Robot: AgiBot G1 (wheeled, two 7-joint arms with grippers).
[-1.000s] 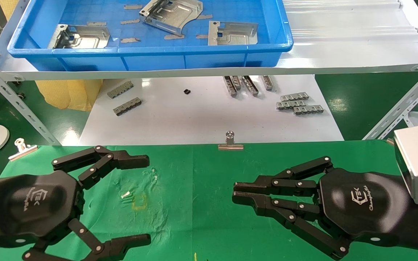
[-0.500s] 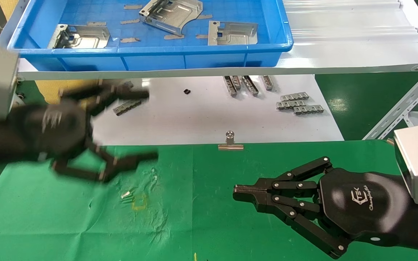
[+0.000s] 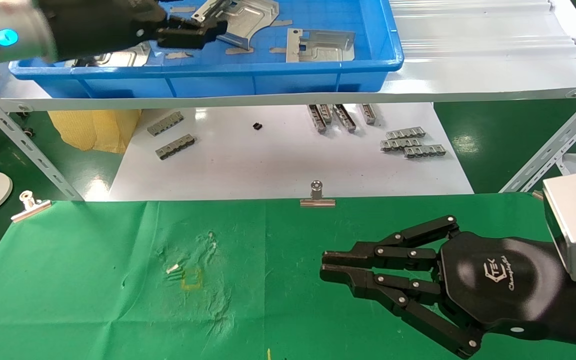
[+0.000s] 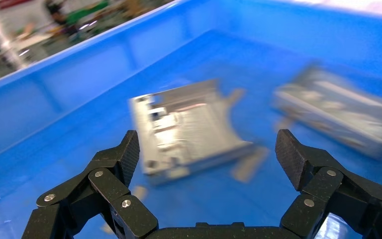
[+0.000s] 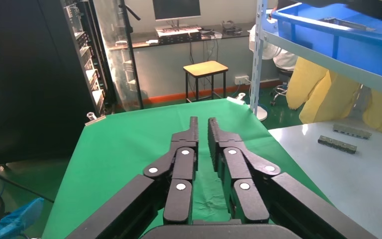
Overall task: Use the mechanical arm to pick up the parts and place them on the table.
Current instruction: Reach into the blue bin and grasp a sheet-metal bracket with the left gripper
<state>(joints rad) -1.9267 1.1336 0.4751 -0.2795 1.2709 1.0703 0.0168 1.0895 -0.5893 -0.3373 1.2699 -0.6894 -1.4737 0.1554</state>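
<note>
Nearest the robot, the right gripper [image 3: 324, 265] hovers high over the green tabletop [image 3: 93, 300], its fingers drawn almost together with only a thin slit between them. The right wrist view confirms that narrow gap, the fingertips [image 5: 194, 122] pointing out over the cloth and holding nothing. Beyond the tabletop's far edge lies a white board [image 3: 268, 160] strewn with small grey toothed strips [image 3: 175, 146]. Farther still, on the shelf, sits the blue tray [image 3: 278, 75], where the left gripper [image 3: 203, 31] reaches in. The head view shows its fingers only dimly, whereas the left wrist view shows them spread wide apart just above one silver part [image 4: 189, 127], not touching it. Another part [image 3: 320, 46] lies flat in the tray's right portion.
</note>
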